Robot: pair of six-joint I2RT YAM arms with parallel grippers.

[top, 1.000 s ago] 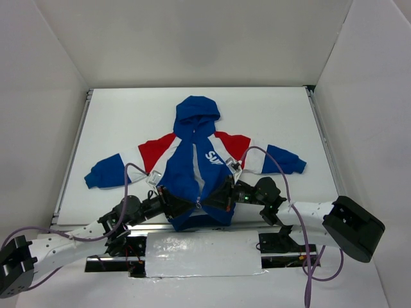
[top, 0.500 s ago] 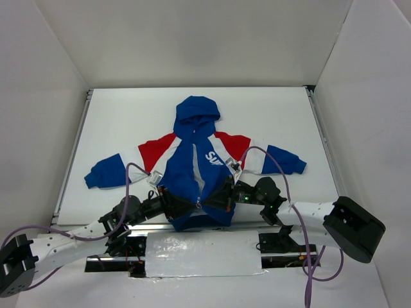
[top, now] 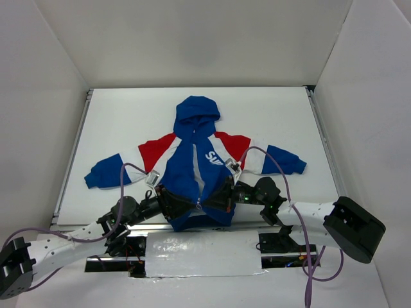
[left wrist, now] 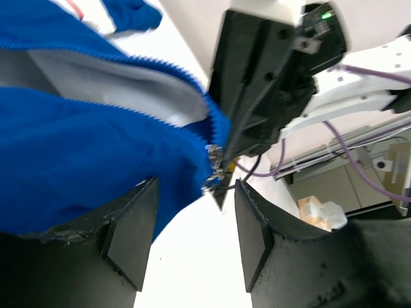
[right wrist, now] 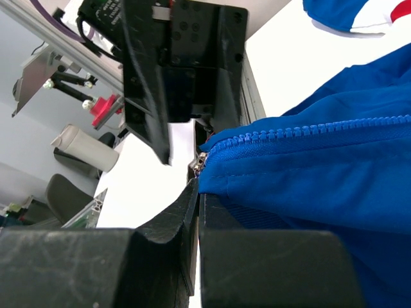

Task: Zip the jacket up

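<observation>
The jacket lies flat on its back on the white table. Its zipper pull sits at the bottom hem, by the table's near edge. From the pull, the hood points away toward the far side, and the sleeves spread out left and right. Above the pull the front is not closed: the left wrist view shows two rows of blue teeth standing apart, with pale lining between them.

The left gripper is just left of the pull and the right gripper just right of it, the two facing each other across it.

The left gripper's fingers are spread, with bare table showing in the gap. Blue hem cloth lies behind one finger, and the pull hangs just beyond the tips, touching neither.

The right gripper's fingers are pressed together with only a thin seam between them. They pinch the blue hem cloth right beside the pull, below the teeth.
</observation>
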